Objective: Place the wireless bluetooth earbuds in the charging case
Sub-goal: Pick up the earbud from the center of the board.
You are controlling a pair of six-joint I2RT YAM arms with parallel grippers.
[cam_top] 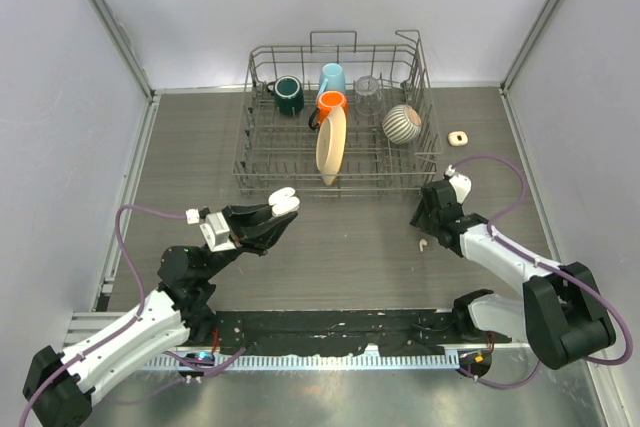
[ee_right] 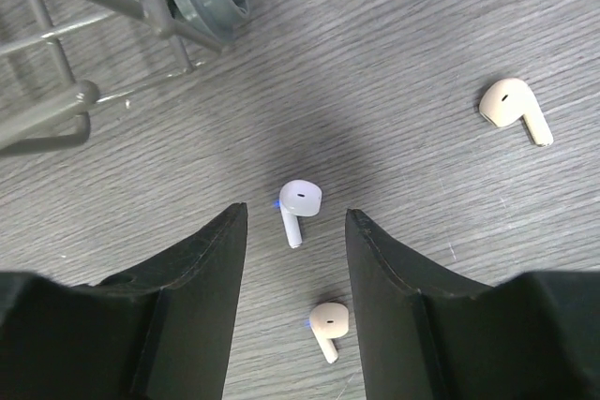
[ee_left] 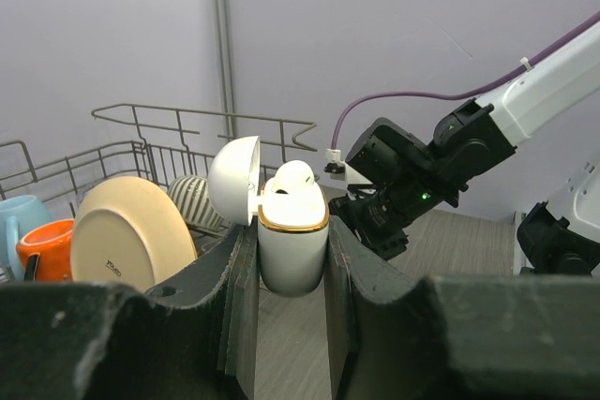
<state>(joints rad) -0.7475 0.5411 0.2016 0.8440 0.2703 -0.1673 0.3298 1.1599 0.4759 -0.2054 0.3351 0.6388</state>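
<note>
Right now the L hand point(ee_left: 292, 231) is clamped on the charging case point(cam_top: 283, 200) and holds it upright, off the table point(cam_top: 340, 257), w/ the lid point(ee_left: 234, 180) flipped open to one side. One seated bud point(ee_left: 295, 175) sits in the case, its top poking above the gold rim.

The R hand point(ee_right: 295, 217) is spread open and points down at the table near the dish rack point(cam_top: 335, 162). Its fingers stand either side of a white bud point(ee_right: 300, 203), not touching it. That bud lies on its side. A near cream bud point(ee_right: 328, 323) lies just beside it toward the wrist, and a far cream bud point(ee_right: 514, 108) lies well apart.

Risks from here, as a judgement:
- The white bud is tiny, smooth and rounded. An off-centre squeeze could make it squirt out or roll away.
- The fingers have to get v. low to catch it, so the tips may scrape the table or close above it on nothing.
- The near cream bud is close enough to get nudged or pinched along w/ the white one.
- If the bud is gripped w/ the stem at a bad angle, it prob. won't drop into the free slot.
- The case is held only by its lower sides, so a hard push from above could tilt it or knock the lid.
</note>
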